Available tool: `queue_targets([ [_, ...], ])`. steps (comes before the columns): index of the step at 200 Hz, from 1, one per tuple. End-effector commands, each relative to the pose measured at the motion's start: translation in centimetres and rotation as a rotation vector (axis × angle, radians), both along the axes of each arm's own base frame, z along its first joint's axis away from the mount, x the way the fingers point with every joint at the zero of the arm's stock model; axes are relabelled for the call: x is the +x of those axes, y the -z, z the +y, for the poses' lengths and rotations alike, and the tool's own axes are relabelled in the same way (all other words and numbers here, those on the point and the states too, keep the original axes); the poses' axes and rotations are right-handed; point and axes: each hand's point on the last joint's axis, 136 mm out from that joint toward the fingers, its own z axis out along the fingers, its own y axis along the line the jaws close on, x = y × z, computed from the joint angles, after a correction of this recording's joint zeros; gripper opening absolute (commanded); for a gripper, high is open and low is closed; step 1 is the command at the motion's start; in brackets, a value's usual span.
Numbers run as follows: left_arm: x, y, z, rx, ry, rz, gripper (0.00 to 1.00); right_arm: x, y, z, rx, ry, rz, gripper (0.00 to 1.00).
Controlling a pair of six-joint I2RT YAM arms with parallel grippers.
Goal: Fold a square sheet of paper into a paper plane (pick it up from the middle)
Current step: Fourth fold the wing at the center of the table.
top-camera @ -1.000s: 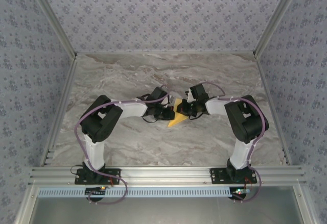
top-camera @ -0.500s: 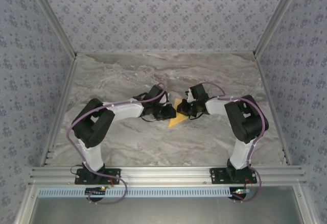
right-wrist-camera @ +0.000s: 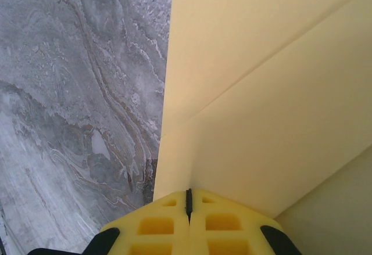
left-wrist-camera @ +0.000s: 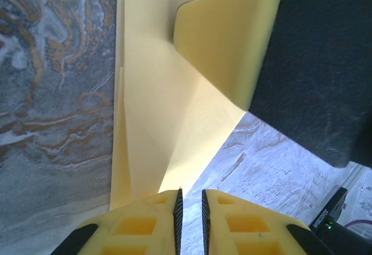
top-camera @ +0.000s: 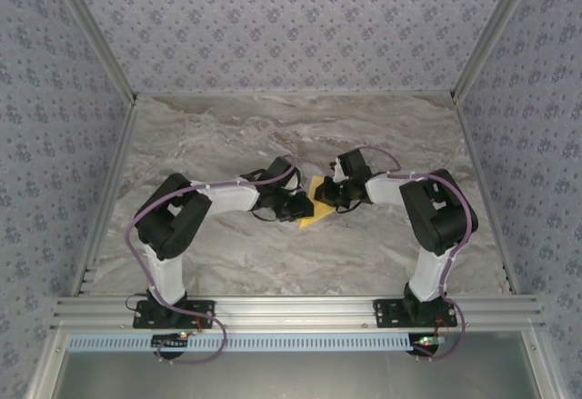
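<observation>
The square sheet of paper [top-camera: 316, 212] is yellow and folded into a pointed shape with creases. It lies on the marble between my two grippers. In the left wrist view the paper [left-wrist-camera: 168, 121] narrows to a tip right at my left gripper [left-wrist-camera: 190, 192], whose jaws stand slightly apart with bare marble in the gap. My left gripper [top-camera: 304, 204] sits at the paper's left edge. My right gripper [top-camera: 334, 197] is shut, and in the right wrist view its tips [right-wrist-camera: 188, 192] rest on the paper [right-wrist-camera: 261, 92] where a fold edge ends. Its yellow finger [left-wrist-camera: 232, 40] lies over the sheet.
The grey marble table [top-camera: 273, 135] is boxed in by patterned walls on the left, back and right. An aluminium rail [top-camera: 291, 308] runs along the near edge, where both arm bases are bolted.
My left gripper has gone from shut to slightly open at the paper's tip, and the left arm's elbow has shifted a little. The right arm and the paper have stayed where they were.
</observation>
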Motion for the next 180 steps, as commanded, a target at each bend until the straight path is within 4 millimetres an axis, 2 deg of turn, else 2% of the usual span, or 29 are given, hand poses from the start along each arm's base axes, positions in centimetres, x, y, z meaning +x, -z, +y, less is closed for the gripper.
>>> queue_targets([
  [1,-0.5,1.1,0.3,0.048,0.012,0.033,0.19,-2.2,4.6,-2.6,-0.158,0.033,0.123,0.0],
  [103,-0.9,2.4,1.5,0.114,0.003,0.048,0.17,-2.4,5.0,-2.9,-0.173,0.034,0.135,0.0],
  [125,-0.8,1.7,1.4,0.103,0.008,0.035,0.17,-2.4,5.0,-2.9,-0.175,0.036,0.137,0.0],
  [163,-0.6,-0.8,0.3,0.041,0.035,-0.017,0.17,-2.3,5.0,-2.9,-0.178,0.037,0.136,0.0],
  [180,-0.8,-1.0,0.2,0.049,0.045,-0.026,0.17,-2.3,5.0,-3.0,-0.179,0.039,0.138,0.0],
])
